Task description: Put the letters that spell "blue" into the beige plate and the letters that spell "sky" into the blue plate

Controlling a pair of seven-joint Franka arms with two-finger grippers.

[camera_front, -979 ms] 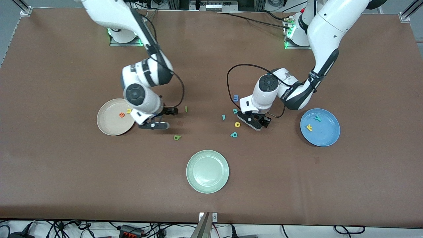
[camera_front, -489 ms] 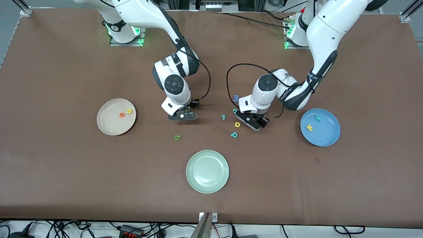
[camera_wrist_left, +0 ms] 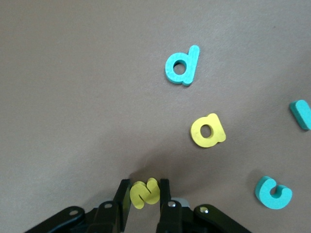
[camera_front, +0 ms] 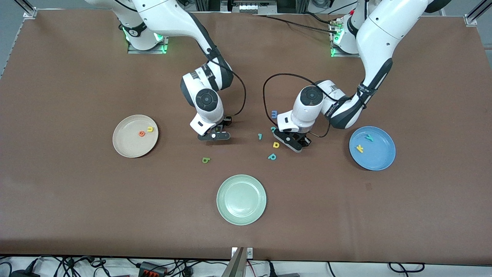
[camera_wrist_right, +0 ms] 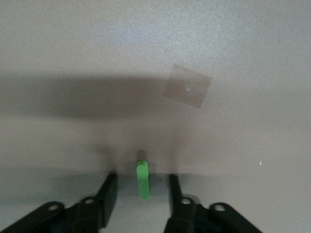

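Observation:
My left gripper (camera_wrist_left: 145,195) is down on the table and shut on the yellow s (camera_wrist_left: 145,192); in the front view this gripper (camera_front: 295,143) is beside the loose letters. My right gripper (camera_wrist_right: 142,193) stands open astride the thin green l (camera_wrist_right: 142,179), with a gap on each side; in the front view it (camera_front: 215,134) covers the l. The dark green b (camera_front: 206,160) lies nearer the front camera. The beige plate (camera_front: 125,144) holds the orange e (camera_front: 142,133) and yellow u (camera_front: 150,129). The blue plate (camera_front: 378,157) holds the yellow k (camera_front: 359,148) and teal y (camera_front: 369,137).
Loose letters lie around the left gripper: a teal d (camera_wrist_left: 182,65), a yellow a (camera_wrist_left: 207,130), a teal c (camera_wrist_left: 273,192), a teal stroke (camera_front: 260,136) and a blue m (camera_front: 274,114). A pale green plate (camera_front: 241,199) sits near the table's front edge.
The right arm swung from beside the beige plate to the green l and lowered over it, its fingers narrowing. The left gripper closed on the yellow s.

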